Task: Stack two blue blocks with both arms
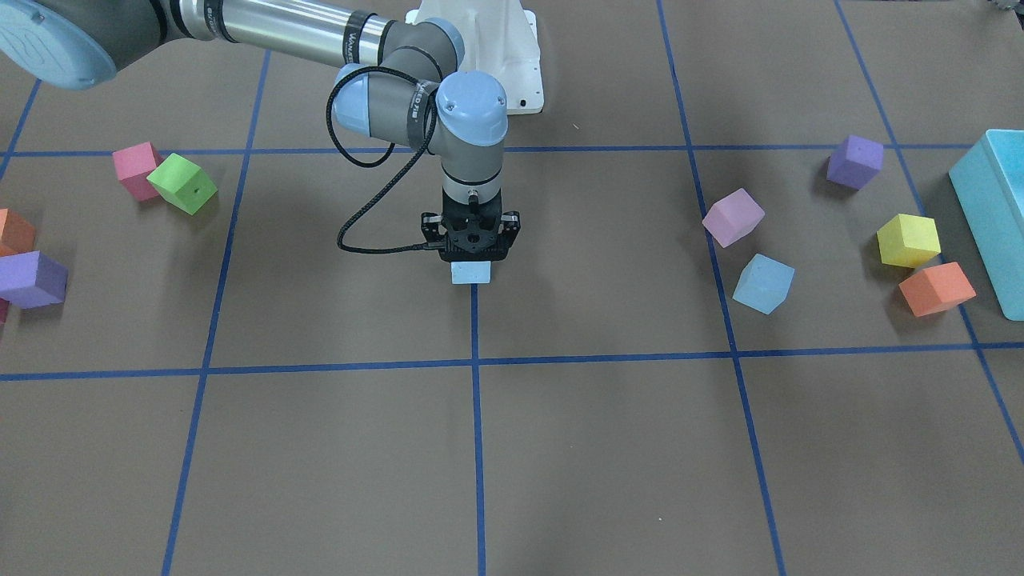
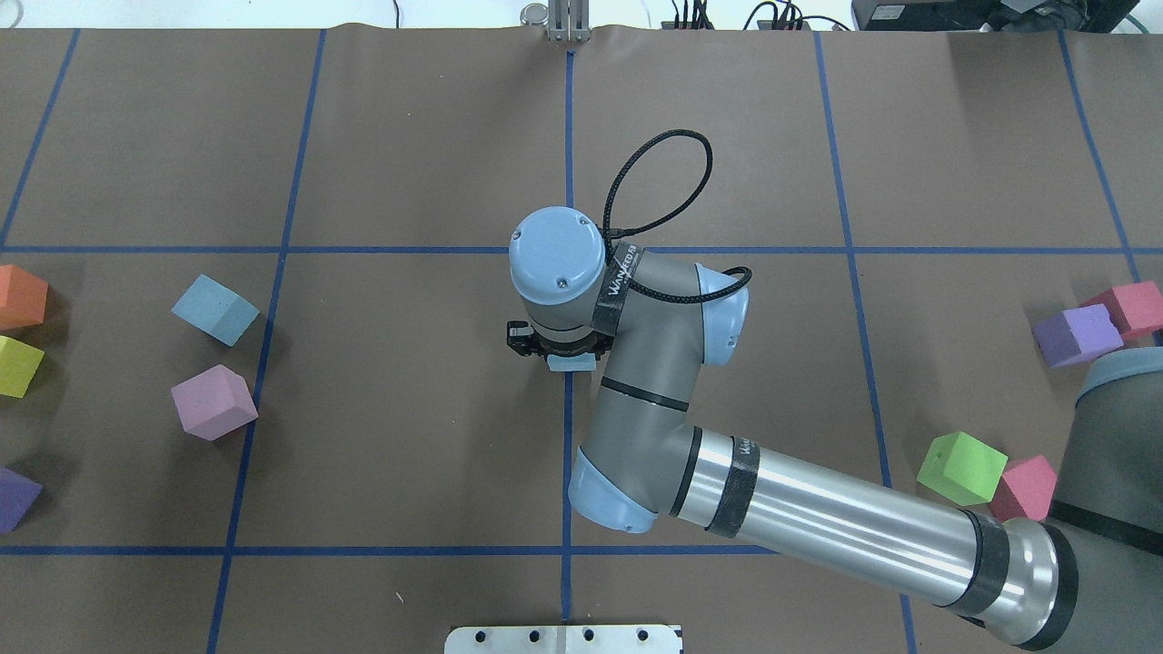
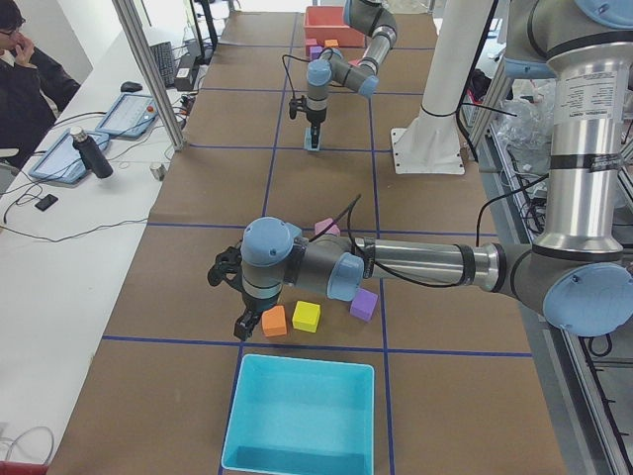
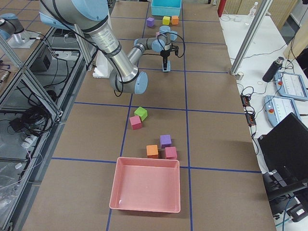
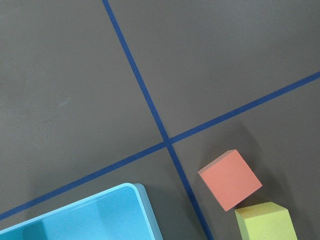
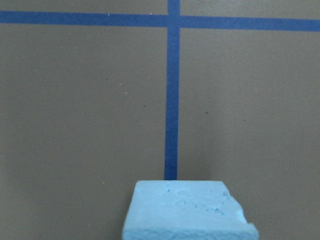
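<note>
My right gripper (image 1: pixel 471 260) hangs straight down over the table's middle and is letting go of one pale blue block (image 1: pixel 470 273), low over a blue tape line. That block fills the bottom of the right wrist view (image 6: pixel 187 210) and pokes out under the wrist in the overhead view (image 2: pixel 571 362). The second blue block (image 1: pixel 763 283) lies free on the table on my left side (image 2: pixel 214 309). My left gripper (image 3: pixel 232 297) shows only in the exterior left view, near the orange cube; I cannot tell if it is open or shut.
A turquoise bin (image 1: pixel 988 224) stands at my left end, with orange (image 5: pixel 230 179), yellow (image 5: pixel 265 222), lilac (image 1: pixel 733 217) and purple (image 1: pixel 854 161) cubes near it. Green (image 1: pixel 182 183), pink (image 1: pixel 136 170) and purple (image 1: pixel 32 278) cubes lie on my right side. A red bin (image 4: pixel 146 190) stands at that end.
</note>
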Action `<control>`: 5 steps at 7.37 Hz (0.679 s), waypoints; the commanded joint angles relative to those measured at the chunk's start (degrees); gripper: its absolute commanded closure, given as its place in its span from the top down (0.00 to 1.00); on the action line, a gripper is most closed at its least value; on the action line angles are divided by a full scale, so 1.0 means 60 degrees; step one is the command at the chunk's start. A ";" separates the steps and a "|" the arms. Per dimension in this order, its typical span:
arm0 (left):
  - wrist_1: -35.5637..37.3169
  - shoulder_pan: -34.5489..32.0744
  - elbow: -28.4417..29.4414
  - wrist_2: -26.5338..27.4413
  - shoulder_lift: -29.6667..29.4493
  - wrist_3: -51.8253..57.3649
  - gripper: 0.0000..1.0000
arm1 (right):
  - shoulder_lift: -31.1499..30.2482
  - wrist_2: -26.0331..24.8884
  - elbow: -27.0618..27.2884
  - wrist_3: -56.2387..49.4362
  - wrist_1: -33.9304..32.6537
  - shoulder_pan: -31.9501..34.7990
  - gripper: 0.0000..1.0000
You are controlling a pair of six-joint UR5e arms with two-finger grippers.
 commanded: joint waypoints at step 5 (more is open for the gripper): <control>0.0088 0.0277 0.0450 -0.0029 -0.0758 -0.0858 0.98 | -0.0161 0.1870 0.1286 -0.0020 -0.0115 0.2116 1.00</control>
